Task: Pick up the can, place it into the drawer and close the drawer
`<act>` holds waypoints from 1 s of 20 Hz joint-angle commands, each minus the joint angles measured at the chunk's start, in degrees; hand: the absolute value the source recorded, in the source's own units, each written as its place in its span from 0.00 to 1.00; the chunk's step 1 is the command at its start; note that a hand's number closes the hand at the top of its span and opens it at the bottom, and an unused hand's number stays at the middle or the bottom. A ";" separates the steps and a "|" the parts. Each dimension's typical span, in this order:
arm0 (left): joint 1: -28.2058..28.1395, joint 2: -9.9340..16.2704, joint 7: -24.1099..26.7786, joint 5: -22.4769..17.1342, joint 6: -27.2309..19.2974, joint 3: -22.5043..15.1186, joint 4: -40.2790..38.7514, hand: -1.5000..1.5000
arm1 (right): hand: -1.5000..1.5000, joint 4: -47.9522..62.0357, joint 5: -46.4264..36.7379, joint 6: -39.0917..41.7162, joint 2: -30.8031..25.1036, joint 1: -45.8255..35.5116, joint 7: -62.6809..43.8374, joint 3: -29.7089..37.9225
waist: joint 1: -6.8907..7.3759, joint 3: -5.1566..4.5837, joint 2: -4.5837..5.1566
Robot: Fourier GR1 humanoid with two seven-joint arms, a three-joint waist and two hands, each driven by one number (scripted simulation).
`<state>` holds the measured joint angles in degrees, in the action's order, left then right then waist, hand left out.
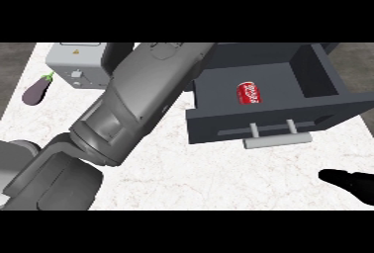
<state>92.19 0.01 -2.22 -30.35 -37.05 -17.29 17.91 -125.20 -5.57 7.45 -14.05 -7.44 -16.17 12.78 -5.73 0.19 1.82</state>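
On the marble tabletop (pixel 219 173), head view: red can (pixel 249 93) lies on its side inside the open dark drawer (pixel 325 74), nothing touching it. Left forearm (pixel 139 104) stretches diagonally up toward the drawer's left side; left hand hidden, can't tell its fingers. Right hand (pixel 350 183) sits low right, near the edge, fingers look straight, holding nothing. Placing looks done; closing step remains. Next move likely: push drawer front or handle (pixel 277 140) inward. Eggplant (pixel 36 91) and grey box (pixel 76 64) far left.
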 commanded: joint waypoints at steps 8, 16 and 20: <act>1.28 -0.01 2.45 -4.36 0.64 1.41 -0.41 0.00 | 0.00 9.51 -22.85 -1.87 -4.60 -7.30 5.37 -11.25 | 2.60 -0.11 -0.31; 3.37 -0.01 1.91 -2.42 0.08 0.13 -2.32 0.00 | 0.00 28.94 -36.79 -8.00 -3.33 -12.86 12.16 -18.67 | 5.19 -0.08 -0.62; 3.40 0.12 0.68 -2.42 0.73 0.94 -1.45 0.00 | 0.00 39.08 -42.42 -12.46 -2.21 -15.65 14.96 -20.49 | 5.98 -0.10 -1.03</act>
<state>94.55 0.04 -0.12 -33.27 -36.53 -16.65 16.46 -95.27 -43.03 -1.15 -16.88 -21.02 -4.72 -6.02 -0.73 0.08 1.07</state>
